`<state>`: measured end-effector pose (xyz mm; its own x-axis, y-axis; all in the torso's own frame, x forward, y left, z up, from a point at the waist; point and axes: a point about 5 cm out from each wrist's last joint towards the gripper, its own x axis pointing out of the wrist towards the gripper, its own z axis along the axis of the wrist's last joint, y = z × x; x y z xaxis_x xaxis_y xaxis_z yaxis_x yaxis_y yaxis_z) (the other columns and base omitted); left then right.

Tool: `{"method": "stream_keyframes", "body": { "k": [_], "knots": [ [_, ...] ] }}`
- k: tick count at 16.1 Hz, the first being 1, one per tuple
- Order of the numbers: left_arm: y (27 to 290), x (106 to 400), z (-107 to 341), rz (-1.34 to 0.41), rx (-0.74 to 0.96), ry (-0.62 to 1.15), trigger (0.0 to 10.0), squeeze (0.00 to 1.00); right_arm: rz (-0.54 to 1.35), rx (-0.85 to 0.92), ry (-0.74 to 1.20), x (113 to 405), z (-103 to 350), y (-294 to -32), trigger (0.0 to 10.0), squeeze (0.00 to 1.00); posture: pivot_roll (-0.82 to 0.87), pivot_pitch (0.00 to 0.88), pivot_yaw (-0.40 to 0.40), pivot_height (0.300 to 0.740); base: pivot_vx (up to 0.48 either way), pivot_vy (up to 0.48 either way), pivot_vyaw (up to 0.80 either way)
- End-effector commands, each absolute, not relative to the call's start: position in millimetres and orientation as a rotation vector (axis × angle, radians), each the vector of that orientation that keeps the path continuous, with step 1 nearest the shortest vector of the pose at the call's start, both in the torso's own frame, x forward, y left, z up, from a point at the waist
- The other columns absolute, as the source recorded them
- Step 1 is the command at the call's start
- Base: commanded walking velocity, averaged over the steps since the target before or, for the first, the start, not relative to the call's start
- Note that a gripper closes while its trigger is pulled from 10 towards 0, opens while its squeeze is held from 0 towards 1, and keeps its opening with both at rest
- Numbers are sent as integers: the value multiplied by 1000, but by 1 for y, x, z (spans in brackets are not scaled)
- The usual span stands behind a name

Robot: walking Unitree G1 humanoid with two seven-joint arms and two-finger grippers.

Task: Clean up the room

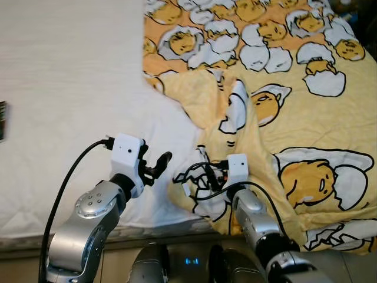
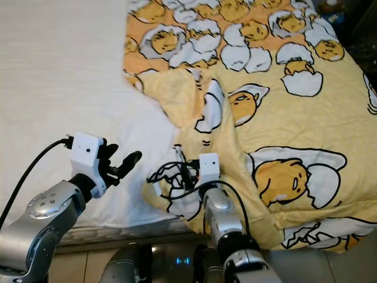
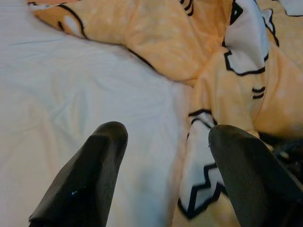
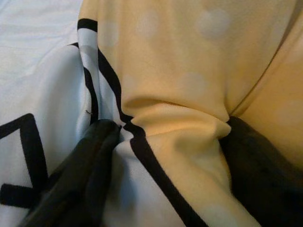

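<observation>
A yellow blanket printed with cartoon eggs lies rumpled over the right half of the bed. Its near left corner is bunched up. My right gripper is open at that corner, with a fold of yellow and white cloth between its black fingers. In the left eye view the right gripper sits at the blanket's edge, partly hidden by cloth and cables. My left gripper hovers open just left of that corner, above the white sheet. Nothing lies between the left gripper's fingers.
The bed's front edge runs just before my body. A dark object pokes in at the far left of the sheet. Past the bed's far right corner the floor is dark.
</observation>
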<state>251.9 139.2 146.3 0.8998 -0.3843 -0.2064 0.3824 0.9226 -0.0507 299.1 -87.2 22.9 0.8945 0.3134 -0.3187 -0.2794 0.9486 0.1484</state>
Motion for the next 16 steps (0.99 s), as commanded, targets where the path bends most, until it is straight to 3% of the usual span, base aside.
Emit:
{"method": "stream_keyframes", "body": {
  "k": [1, 5, 8, 9, 10, 16],
  "knots": [
    [142, 251, 142, -383, -6, 238, 10000, 0, 402, 105, 438, 281, 7, -68, 0, 0, 183, 245, 51, 724, 0, 0, 0],
    [143, 251, 139, -367, 22, 238, 10000, 0, 468, 79, 394, 268, 10, -61, 0, 0, 164, 238, 48, 724, 0, 0, 0],
    [141, 255, 139, -352, 30, 220, 10000, 0, 339, 56, 361, 271, 12, -75, 0, 0, 155, 229, 47, 724, 0, 0, 0],
    [141, 255, 138, -348, 29, 220, 10000, 0, 319, 50, 329, 273, 17, -81, 4863, 0, 147, 222, 47, 724, 0, 0, 0],
    [142, 255, 136, -345, 23, 226, 10000, 0, 330, 61, 306, 272, 21, -82, 0, 0, 143, 218, 46, 724, 0, 0, 0],
    [143, 245, 125, -326, -3, 275, 10000, 0, 530, 90, 355, 237, 13, -63, 0, 0, 136, 211, 46, 724, 0, 0, 0]
  ]
}}
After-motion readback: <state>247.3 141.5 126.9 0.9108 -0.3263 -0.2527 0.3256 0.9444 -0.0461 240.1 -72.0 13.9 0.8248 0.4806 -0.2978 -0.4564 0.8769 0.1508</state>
